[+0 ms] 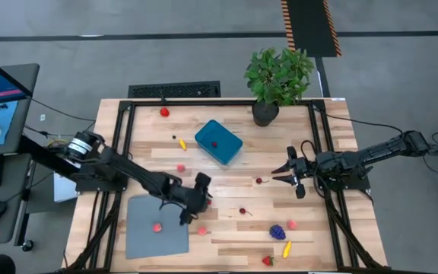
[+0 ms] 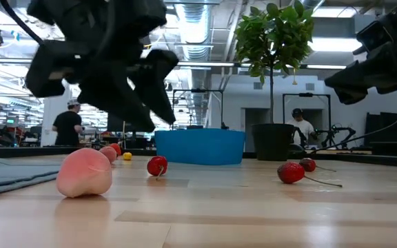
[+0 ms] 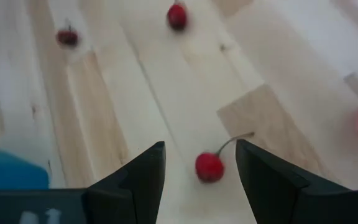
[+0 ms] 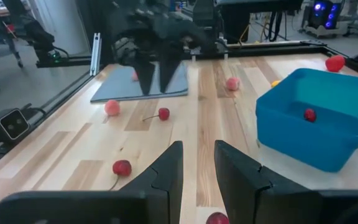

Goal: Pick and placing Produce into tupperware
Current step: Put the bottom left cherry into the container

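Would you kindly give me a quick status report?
Left gripper open above small red cherry. Right gripper open, waiting. Teal plastic container holds one red piece. Nothing blocking.

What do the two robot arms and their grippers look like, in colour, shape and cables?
Both arms are dark, nearly black, built of jointed segments. The left arm has a pale silver joint near its base. Each ends in two flat, wedge-shaped black fingers: left gripper, right gripper. Black cables trail from the right arm. No markings are readable.
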Controlling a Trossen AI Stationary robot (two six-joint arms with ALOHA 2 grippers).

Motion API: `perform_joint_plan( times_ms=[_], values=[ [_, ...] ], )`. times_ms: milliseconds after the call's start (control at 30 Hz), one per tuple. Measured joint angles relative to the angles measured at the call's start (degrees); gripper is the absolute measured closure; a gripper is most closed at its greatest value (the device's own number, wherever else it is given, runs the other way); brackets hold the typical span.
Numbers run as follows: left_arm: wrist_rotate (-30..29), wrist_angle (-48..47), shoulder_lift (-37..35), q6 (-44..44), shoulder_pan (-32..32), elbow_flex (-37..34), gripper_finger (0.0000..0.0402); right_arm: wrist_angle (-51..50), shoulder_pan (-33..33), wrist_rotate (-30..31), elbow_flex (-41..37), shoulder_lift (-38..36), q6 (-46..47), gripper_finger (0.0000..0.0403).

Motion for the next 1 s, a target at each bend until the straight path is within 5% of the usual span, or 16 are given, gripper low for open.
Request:
perform_joint_plan(
  times_ms=[267,1000],
  values=[
    [-5.44,-2.02,3.58,6.06,-2.44,2.76,0.0214,-0.15,0.00,0.00,0.00,0.00,1.46,0.0290],
    [-1.55,-4.34,8.72,10.38,-2.64,5.46,0.0214,-0.20,0.00,0.00,-0.02,0.00,4.33,0.0290]
  ],
)
